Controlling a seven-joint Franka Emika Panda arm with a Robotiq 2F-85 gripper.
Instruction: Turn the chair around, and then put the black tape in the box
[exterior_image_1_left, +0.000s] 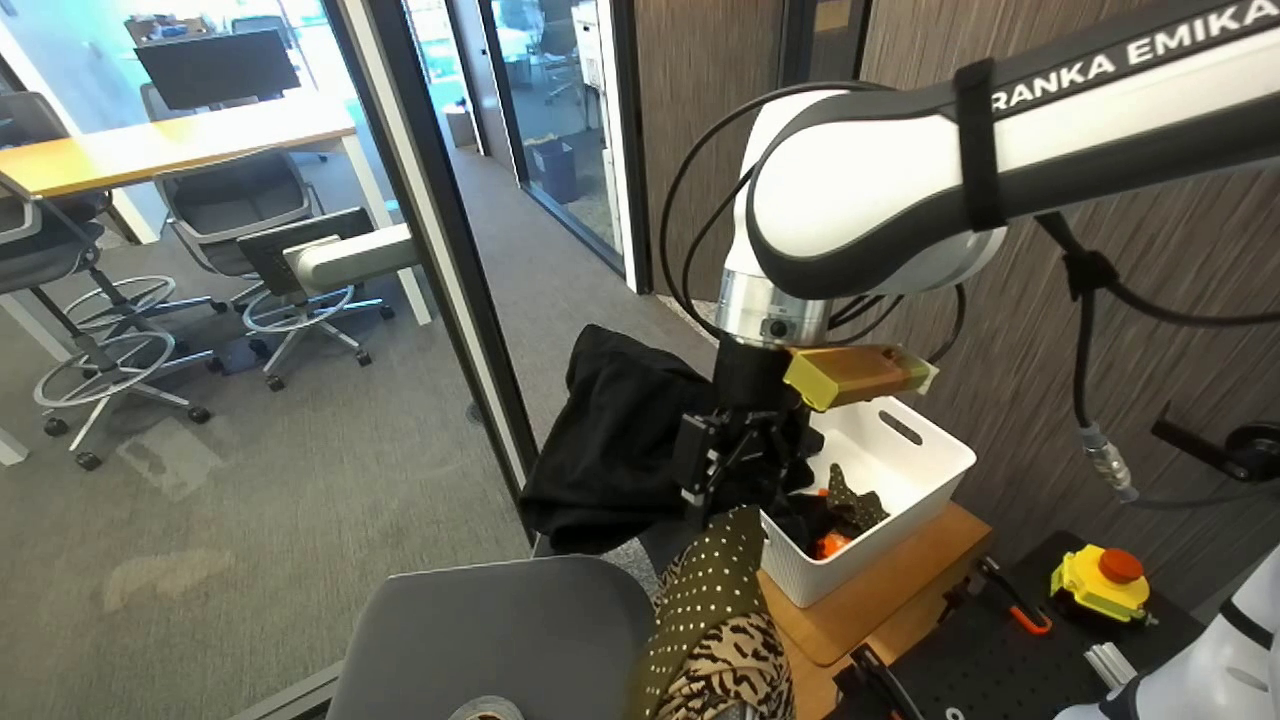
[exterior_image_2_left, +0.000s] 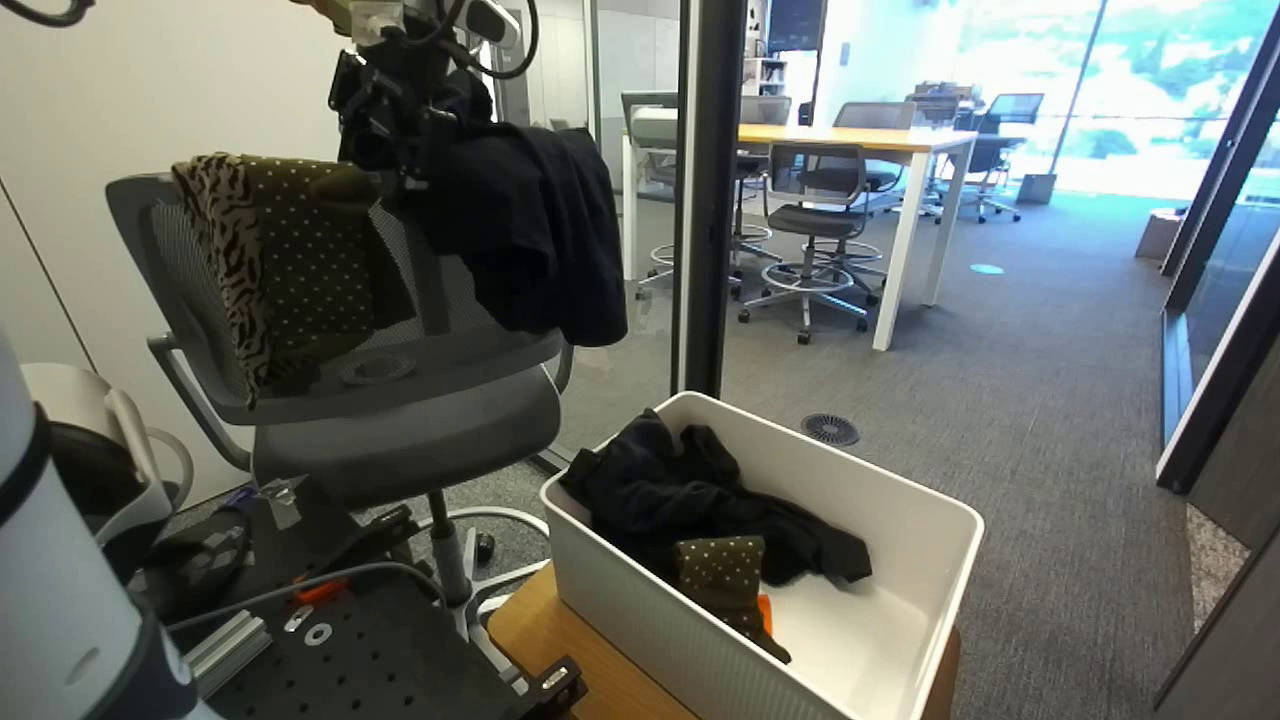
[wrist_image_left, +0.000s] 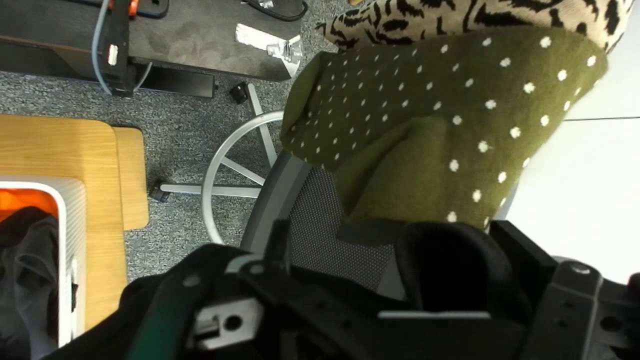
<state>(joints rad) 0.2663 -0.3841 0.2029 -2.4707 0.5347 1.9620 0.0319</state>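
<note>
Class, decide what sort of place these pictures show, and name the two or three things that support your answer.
Most likely an office that is also used for robot work: wheeled chairs stand at a long table, and a robot arm reaches across the foreground.

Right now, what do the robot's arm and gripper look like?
The rounded arm is white and black, with white "RANKA EMIKA" lettering showing and a black strap. Near its end are a silver collar and yellowish block. Black cables run alongside. The gripper is black, with angular links.
</note>
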